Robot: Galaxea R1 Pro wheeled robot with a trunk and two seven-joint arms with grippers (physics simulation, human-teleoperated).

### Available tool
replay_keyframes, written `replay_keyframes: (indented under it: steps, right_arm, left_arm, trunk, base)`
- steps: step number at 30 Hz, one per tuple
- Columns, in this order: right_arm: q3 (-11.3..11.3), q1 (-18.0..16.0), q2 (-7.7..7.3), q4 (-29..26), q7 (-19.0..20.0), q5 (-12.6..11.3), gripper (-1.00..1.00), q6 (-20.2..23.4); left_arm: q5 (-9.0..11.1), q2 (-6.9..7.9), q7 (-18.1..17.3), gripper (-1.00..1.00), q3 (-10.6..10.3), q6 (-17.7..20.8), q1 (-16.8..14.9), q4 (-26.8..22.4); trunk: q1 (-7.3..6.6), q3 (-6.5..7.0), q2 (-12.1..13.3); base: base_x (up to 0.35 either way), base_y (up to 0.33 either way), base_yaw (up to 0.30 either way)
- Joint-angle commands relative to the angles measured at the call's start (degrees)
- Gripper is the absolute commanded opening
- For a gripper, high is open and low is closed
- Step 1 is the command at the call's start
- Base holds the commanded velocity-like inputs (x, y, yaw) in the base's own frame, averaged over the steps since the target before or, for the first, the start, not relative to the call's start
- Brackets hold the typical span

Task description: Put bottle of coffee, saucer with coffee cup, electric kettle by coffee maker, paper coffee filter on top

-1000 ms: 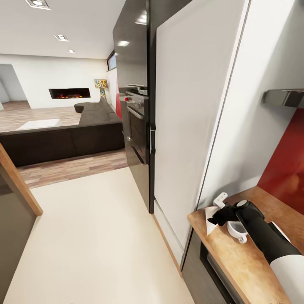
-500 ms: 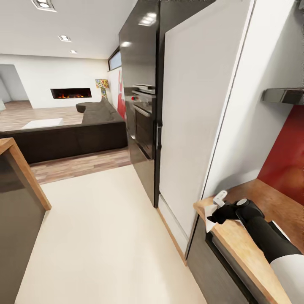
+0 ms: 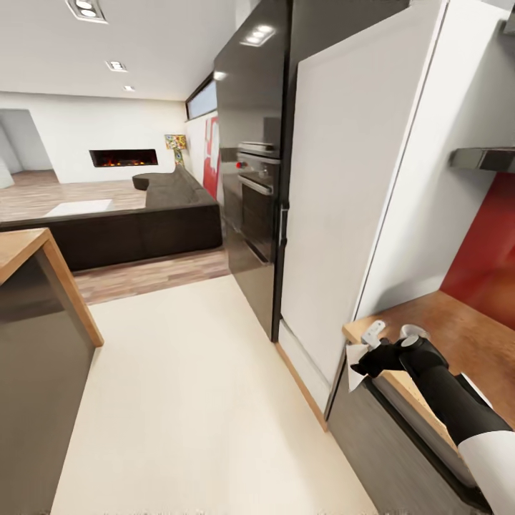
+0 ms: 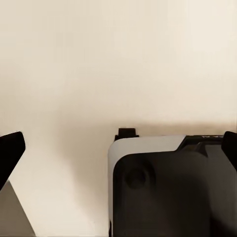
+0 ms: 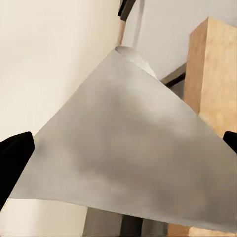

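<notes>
One right gripper [image 3: 366, 363] clamped on one paper filter [image 3: 355, 370] beside the countertop [image 3: 458, 330]. Right wrist view: filter's grey cone [image 5: 123, 148] up close. Left gripper [image 4: 118, 148]: fingers spread over cream floor [image 4: 98, 59].

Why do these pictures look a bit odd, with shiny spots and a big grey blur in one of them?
In the head view, ceiling lights glare off the glossy black cabinet and straight edges lean, as through a wide lens. In the right wrist view, the paper filter held by the right hand sits so close that it looks soft and grey. The left wrist view is unevenly lit.
</notes>
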Motion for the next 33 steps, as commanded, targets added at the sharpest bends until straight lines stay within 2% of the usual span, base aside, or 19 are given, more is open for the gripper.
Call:
replay_keyframes:
  steps: [1, 13, 21, 27, 33]
  right_arm:
    - [0.08, -0.04, -0.03, -0.21, 0.47, 0.59, -1.00, 0.13]
    - [-0.19, -0.05, -0.10, -0.60, 0.24, 0.66, -1.00, 0.13]
    - [-0.29, -0.04, -0.12, -4.57, 0.21, 0.77, -1.00, 0.28]
    - [-0.36, -0.06, -0.12, -5.98, 0.15, 5.48, -1.00, 0.22]
    - [-0.38, -0.03, -0.12, -8.81, 0.12, 6.72, -1.00, 0.34]
  left_arm:
    - [0.03, -0.01, -0.03, 1.00, -0.08, -0.20, -0.05, 0.06]
    - [-0.03, -0.05, 0.03, 1.00, -0.08, -0.20, -0.05, 0.06]
    - [-0.03, 0.02, 0.01, 1.00, -0.22, -0.20, -0.05, 0.06]
    - [-0.03, 0.03, -0.05, 1.00, -0.26, -0.20, -0.04, 0.06]
    - [-0.03, 0.00, -0.05, 1.00, -0.26, -0.20, -0.05, 0.06]
  trunk:
    - [0.01, -0.13, -0.14]
    - [0.01, -0.13, -0.14]
    - [0.01, 0.09, -0.14]
    - [0.01, 0.42, -0.14]
    - [0.01, 0.76, -0.14]
  base:
    - [-0.225, 0.241, 0.000]
    - [-0.288, 0.128, 0.000]
    - [-0.148, 0.004, -0.120]
    - [-0.004, 0.000, -0.229]
    - [0.000, 0.000, -0.232]
